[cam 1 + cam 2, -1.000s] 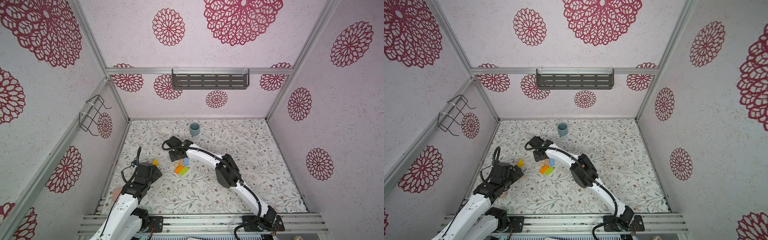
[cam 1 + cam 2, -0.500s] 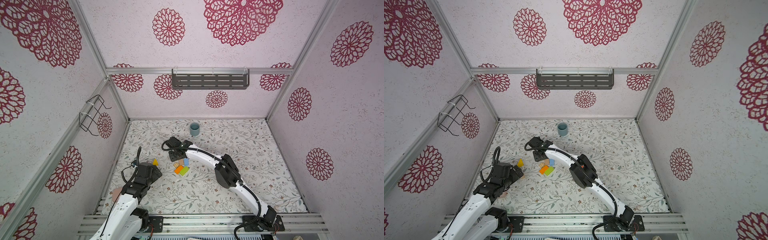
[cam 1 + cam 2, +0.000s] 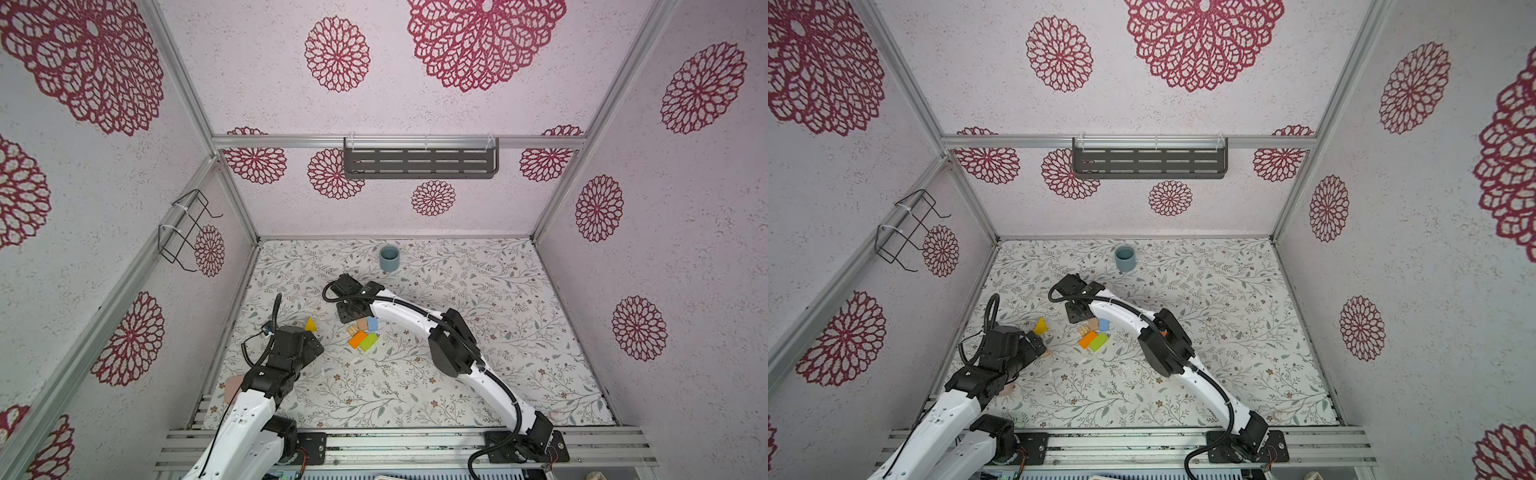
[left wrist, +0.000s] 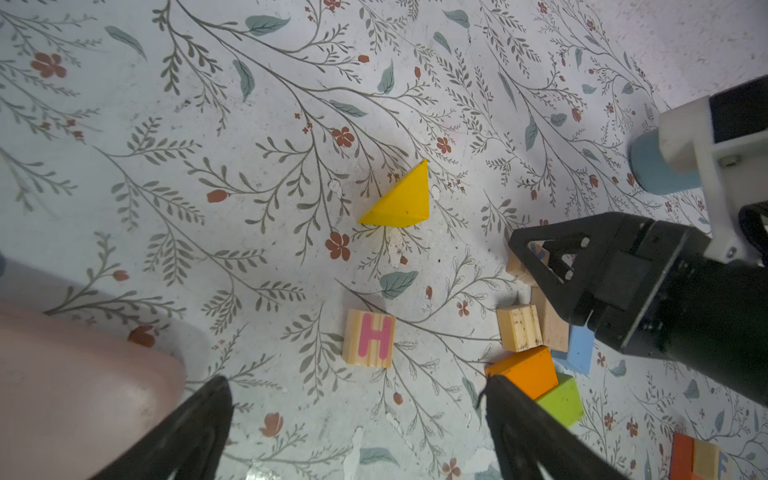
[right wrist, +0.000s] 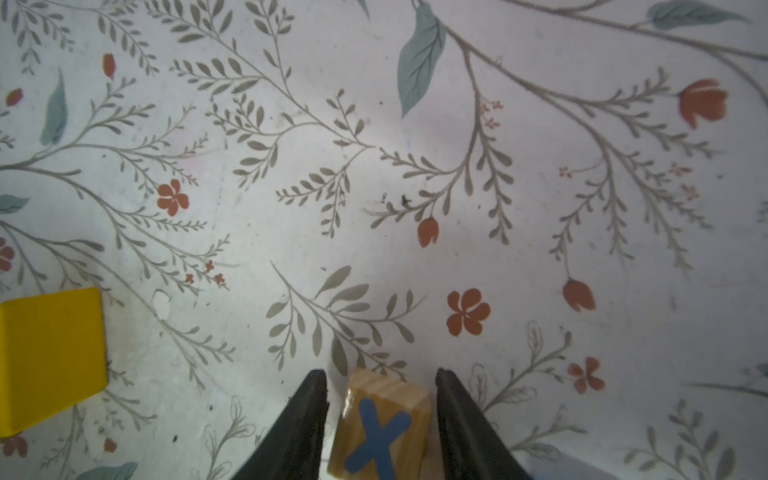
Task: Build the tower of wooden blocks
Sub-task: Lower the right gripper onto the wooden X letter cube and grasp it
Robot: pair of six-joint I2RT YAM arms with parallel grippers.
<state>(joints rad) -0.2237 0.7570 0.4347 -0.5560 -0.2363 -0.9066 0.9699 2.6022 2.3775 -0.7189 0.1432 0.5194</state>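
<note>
My right gripper [image 5: 381,382] is part open around a pale cube printed with a blue X [image 5: 380,419], which leans between its fingers. In both top views that gripper [image 3: 349,318] [image 3: 1077,318] sits at the back edge of a cluster of wood blocks: orange [image 3: 357,338], green [image 3: 368,342], blue [image 3: 372,323] and tan [image 4: 552,320]. A yellow wedge [image 4: 399,199] lies apart to the left. My left gripper [image 4: 357,415] stands open and empty low over the table, and a pale H cube [image 4: 369,338] lies just beyond its fingertips. No tower stands.
A grey-blue cup [image 3: 389,257] stands near the back wall. A pink rounded case [image 4: 83,374] lies beside my left gripper by the left wall. A red-orange block with a letter cube [image 4: 698,461] lies under the right arm. A dark shelf [image 3: 419,164] hangs on the back wall.
My right gripper's jaws have narrowed around the X cube. Both arms have hardly moved, and the loose blocks lie where they were.
</note>
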